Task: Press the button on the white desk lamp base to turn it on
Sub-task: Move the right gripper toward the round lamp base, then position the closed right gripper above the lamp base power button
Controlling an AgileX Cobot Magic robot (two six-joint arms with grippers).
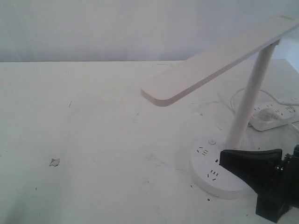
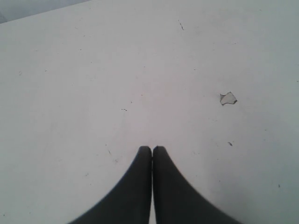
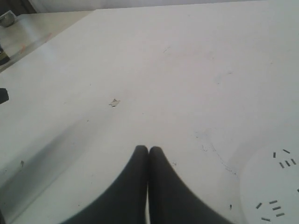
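Note:
The white desk lamp stands at the right of the exterior view, its long flat head (image 1: 210,65) reaching left on a slim slanted stem (image 1: 250,98). Its round white base (image 1: 208,170) shows dark socket slots and a small round button (image 1: 211,142) near the stem. My right gripper (image 1: 223,158) is shut and empty, its black tip over the base's right side. In the right wrist view the shut fingertips (image 3: 148,150) hang above bare table beside the base (image 3: 268,191). My left gripper (image 2: 152,149) is shut over bare table and does not appear in the exterior view.
An oblong white power strip (image 1: 273,114) with a cable lies behind the lamp at the far right. A small chip mark (image 1: 54,162) scars the white table (image 1: 103,140) at the left, the same chip mark (image 2: 228,98) showing in the left wrist view.

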